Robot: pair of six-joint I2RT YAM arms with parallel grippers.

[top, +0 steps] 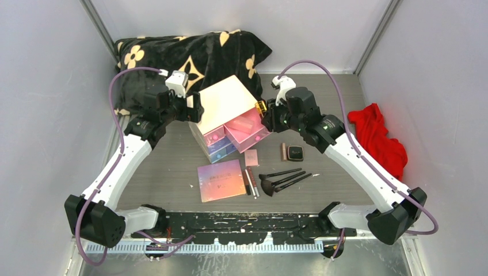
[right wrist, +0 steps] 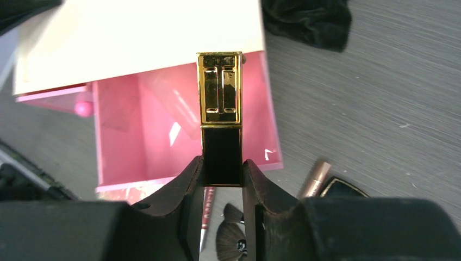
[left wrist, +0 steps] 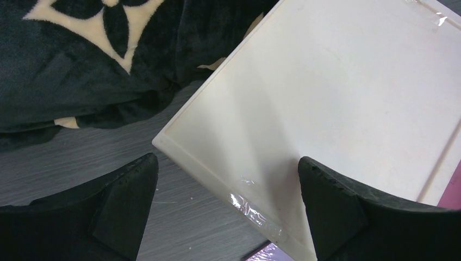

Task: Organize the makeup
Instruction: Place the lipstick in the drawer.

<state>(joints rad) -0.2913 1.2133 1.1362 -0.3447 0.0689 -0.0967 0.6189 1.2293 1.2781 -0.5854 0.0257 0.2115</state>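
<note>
My right gripper (top: 266, 113) is shut on the black base of a gold tube (top: 260, 106) and holds it above the open pink drawer (top: 248, 131) of the cream box (top: 224, 99). In the right wrist view the gold tube (right wrist: 220, 87) stands between my closed fingers (right wrist: 187, 187) over the pink drawer (right wrist: 117, 147), which holds a pale pink item (right wrist: 182, 109). My left gripper (top: 195, 109) is open at the box's left corner (left wrist: 179, 147), holding nothing. On the table lie the iridescent palette (top: 221, 180), tiny pink compact (top: 251, 157), black compact (top: 296, 152), a rose-gold tube (top: 283, 151), thin sticks (top: 250, 183) and brushes (top: 285, 178).
A black blanket with cream flowers (top: 190, 54) lies behind the box and shows in the left wrist view (left wrist: 81, 65). A red cloth (top: 380, 138) lies at the right. Blue drawers (top: 218, 146) sit shut under the pink one. Grey walls close in both sides.
</note>
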